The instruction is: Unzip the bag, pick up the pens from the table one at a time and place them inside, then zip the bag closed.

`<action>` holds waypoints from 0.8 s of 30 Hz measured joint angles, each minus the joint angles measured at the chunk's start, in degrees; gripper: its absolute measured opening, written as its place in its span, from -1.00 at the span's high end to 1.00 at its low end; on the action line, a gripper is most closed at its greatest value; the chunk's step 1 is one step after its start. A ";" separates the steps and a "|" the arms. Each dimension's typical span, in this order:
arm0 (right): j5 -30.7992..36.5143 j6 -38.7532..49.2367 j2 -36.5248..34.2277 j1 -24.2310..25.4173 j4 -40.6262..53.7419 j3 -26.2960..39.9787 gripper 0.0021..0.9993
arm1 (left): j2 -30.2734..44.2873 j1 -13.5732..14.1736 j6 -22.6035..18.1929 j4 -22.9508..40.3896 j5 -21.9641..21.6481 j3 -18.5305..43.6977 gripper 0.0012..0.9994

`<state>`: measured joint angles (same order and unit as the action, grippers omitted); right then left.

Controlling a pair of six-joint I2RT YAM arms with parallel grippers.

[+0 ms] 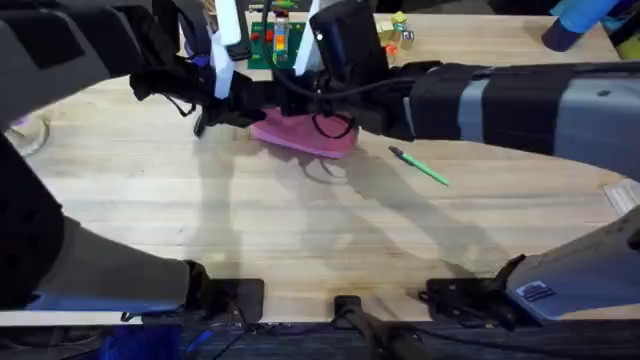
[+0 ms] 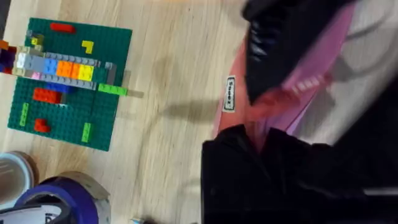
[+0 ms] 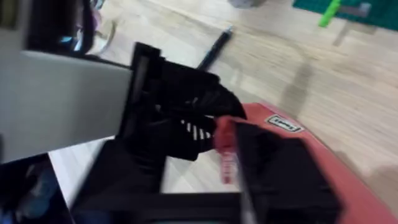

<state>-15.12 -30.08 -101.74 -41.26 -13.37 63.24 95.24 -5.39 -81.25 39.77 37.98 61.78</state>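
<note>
Arms: reaching large and dark across the overhead view, both meeting over the bag [image 1: 305, 133] at the far middle of the worktop [image 1: 300, 230].
Left pincer [image 2: 261, 134]: pinching one end of the pink-red fabric, black fingers closing around a fold of it, as the left wrist view shows.
Right pincer [image 3: 227, 146]: hovering over the bag beside the other pincer; whether it has hold of the zipper pull cannot be told.
Bag: lying flat, label patch [image 2: 229, 94] facing up, just in front of the green baseplate [image 1: 275, 45].
Green pen [image 1: 420, 167]: lying on the wood just right of the bag, untouched.
Black pen [image 3: 214, 48]: lying on the wood near the bag's other end.
Progress: judging by this, working on the unzipping step only; whether the zipper is open cannot be told.
Remaining: finishing the opening, loading both pens one at a time, then zipping shut.
</note>
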 joint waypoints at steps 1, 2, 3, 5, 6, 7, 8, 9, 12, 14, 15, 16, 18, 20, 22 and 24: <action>0.03 0.77 0.40 0.15 0.69 0.17 -0.44 | 0.00 0.07 -0.04 0.07 0.07 0.02 0.92; 0.28 1.66 0.98 0.60 1.81 0.21 -0.74 | 0.00 0.04 -0.04 0.20 0.38 0.02 0.92; 0.33 2.70 1.64 1.30 2.88 0.24 -0.93 | 0.00 0.04 -0.04 0.24 0.30 0.04 0.92; 0.52 4.38 3.41 2.54 6.31 0.43 -0.99 | 0.00 0.04 -0.02 0.24 0.22 0.04 0.92; 0.78 5.36 4.54 3.13 8.30 0.50 -0.99 | 0.00 0.04 -0.02 0.26 0.22 0.04 0.92; 1.22 6.57 5.91 3.63 10.68 0.57 -0.99 | 0.00 0.04 -0.02 0.26 0.22 0.04 0.92; 1.78 7.65 7.01 3.91 12.31 0.58 -0.99 | 0.00 0.04 -0.02 0.25 0.22 0.04 0.92; 2.34 8.95 8.19 4.08 14.03 0.60 -0.99 | 0.00 0.04 -0.02 0.26 0.20 0.04 0.92; 3.87 14.03 11.84 4.20 18.83 0.66 -0.99 | 0.00 0.04 -0.02 0.26 0.20 0.04 0.92; 4.49 17.47 13.77 4.20 21.02 0.69 -0.99 | 0.00 0.04 -0.02 0.26 0.20 0.04 0.92; 4.79 19.25 14.61 4.20 22.27 0.81 -0.99 | 0.00 0.04 -0.02 0.26 0.20 0.04 0.92; 4.88 20.92 15.21 4.20 23.82 1.06 -0.99 | 0.00 0.04 -0.02 0.26 0.20 0.04 0.92; 5.05 24.28 15.77 4.20 27.80 2.21 -0.99 | 0.00 0.04 -0.02 0.26 0.20 0.04 0.92; 5.20 28.42 15.75 4.12 33.06 3.99 -0.99 | 0.00 0.04 -0.02 0.26 0.20 0.04 0.92; 5.30 32.94 15.75 3.85 37.12 5.74 -0.99 | 0.00 0.04 -0.02 0.26 0.20 0.04 0.92; 5.32 37.25 15.75 3.54 40.26 7.84 -0.99 | 0.00 0.04 -0.02 0.26 0.21 0.04 0.92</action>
<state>-9.80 7.18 -86.00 -37.72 26.89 71.08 95.24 -5.34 -81.28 40.03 38.19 61.82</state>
